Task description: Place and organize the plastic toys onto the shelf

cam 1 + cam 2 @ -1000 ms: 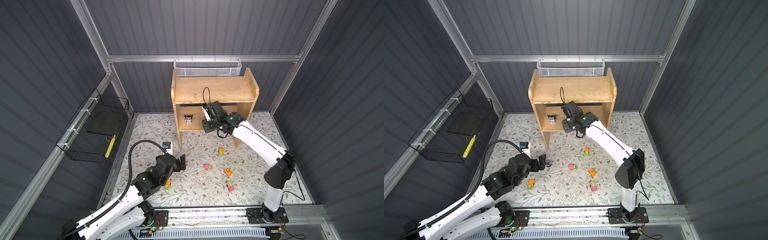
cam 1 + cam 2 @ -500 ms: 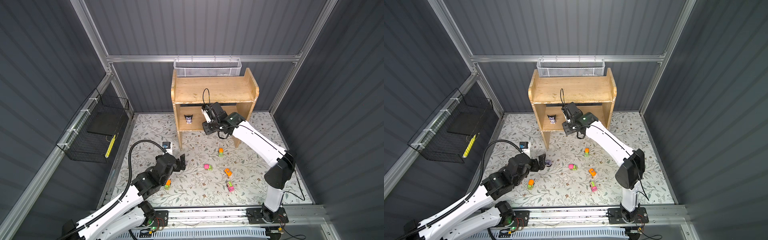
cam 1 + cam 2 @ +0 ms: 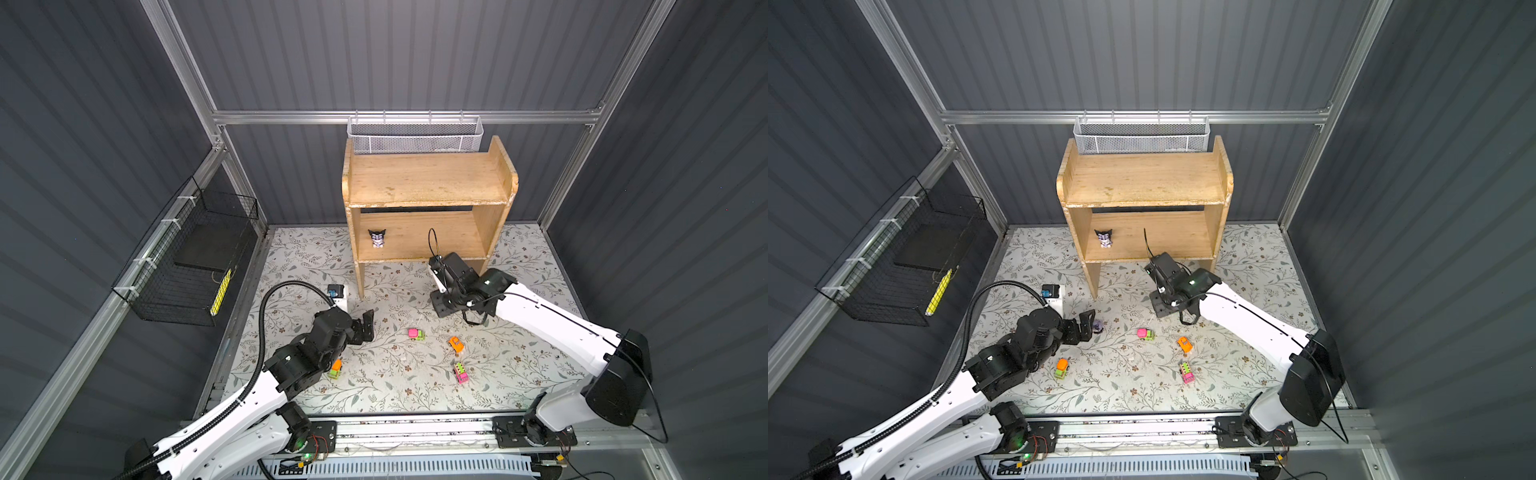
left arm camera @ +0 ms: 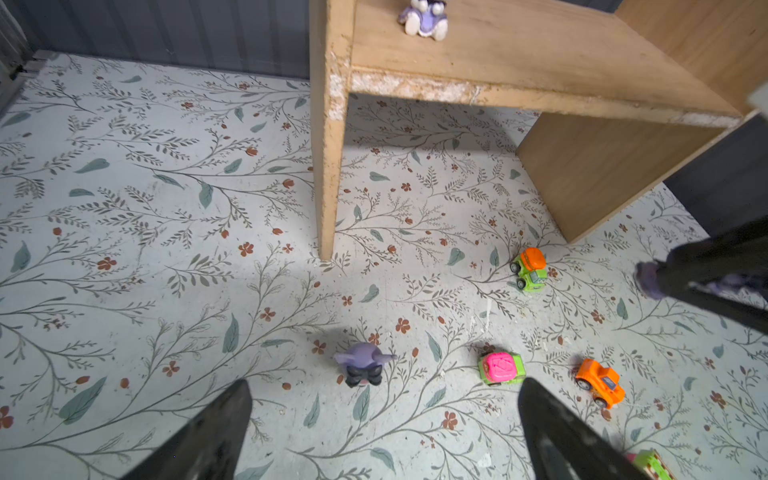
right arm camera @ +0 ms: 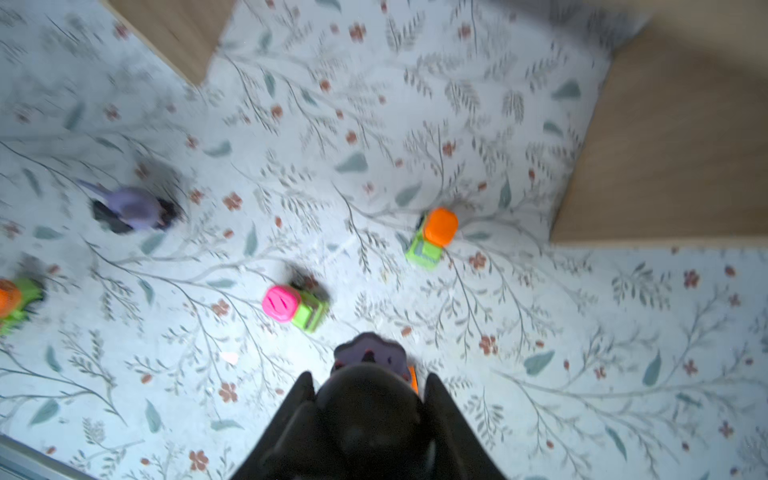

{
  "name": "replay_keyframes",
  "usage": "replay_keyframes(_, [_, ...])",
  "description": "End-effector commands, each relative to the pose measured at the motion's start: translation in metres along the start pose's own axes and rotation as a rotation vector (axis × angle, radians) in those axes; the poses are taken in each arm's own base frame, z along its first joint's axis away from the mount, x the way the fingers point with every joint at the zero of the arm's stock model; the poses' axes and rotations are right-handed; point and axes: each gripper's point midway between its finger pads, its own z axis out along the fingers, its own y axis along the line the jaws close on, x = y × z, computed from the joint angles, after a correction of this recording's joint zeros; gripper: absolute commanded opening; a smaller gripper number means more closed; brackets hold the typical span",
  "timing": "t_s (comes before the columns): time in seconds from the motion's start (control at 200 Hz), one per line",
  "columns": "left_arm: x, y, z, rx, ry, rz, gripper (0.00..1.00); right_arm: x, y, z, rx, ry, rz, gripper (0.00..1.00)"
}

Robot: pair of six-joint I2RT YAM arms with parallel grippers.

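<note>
The wooden shelf (image 3: 428, 183) (image 3: 1142, 178) stands at the back, with one black-and-lilac figurine (image 3: 377, 238) (image 4: 424, 18) on its lower tier. My right gripper (image 3: 442, 307) (image 5: 370, 376) hangs over the floor just in front of the shelf, shut on a second figurine (image 5: 368, 353). My left gripper (image 3: 1086, 326) (image 4: 384, 384) is open, held well above the floor, near a third figurine (image 4: 363, 368) (image 3: 1098, 326) lying on the floor. Several toy cars lie on the floor: pink-green (image 3: 415, 334), orange (image 3: 456, 344), green-pink (image 3: 460, 372), and two orange-green ones (image 3: 336, 368) (image 5: 432, 237).
A white mesh basket (image 3: 415, 133) hangs on the back wall behind the shelf. A black wire basket (image 3: 187, 266) is fixed to the left wall. The floral floor (image 3: 395, 386) ends at the front rail (image 3: 415, 428).
My right gripper, still shut on its figurine, has drawn back from the shelf's lower tier toward the front and now hangs over the floor. The left arm has not moved.
</note>
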Motion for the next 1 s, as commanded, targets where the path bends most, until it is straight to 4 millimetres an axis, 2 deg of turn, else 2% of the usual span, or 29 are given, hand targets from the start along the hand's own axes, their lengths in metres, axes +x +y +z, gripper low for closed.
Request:
replay_keyframes(0.0, [0.011,-0.014,0.008,0.071,0.039,-0.013,1.0,0.021,-0.016,0.012,0.042,0.021,0.088,0.35])
replay_keyframes(0.125, [0.015,-0.024,0.014,0.113,0.059,-0.02,1.0,0.045,-0.033,0.028,0.063,0.065,0.144,0.35])
replay_keyframes(0.315, [0.016,-0.027,0.014,0.135,0.058,-0.019,1.0,0.058,-0.047,0.052,0.07,0.098,0.183,0.35])
replay_keyframes(0.615, [0.014,-0.025,0.011,0.127,0.053,0.004,1.0,0.057,-0.052,0.085,0.073,0.179,0.161,0.35])
replay_keyframes(0.996, [0.007,-0.029,0.019,0.107,0.054,0.047,1.0,0.049,-0.056,0.106,0.09,0.189,0.13,0.35])
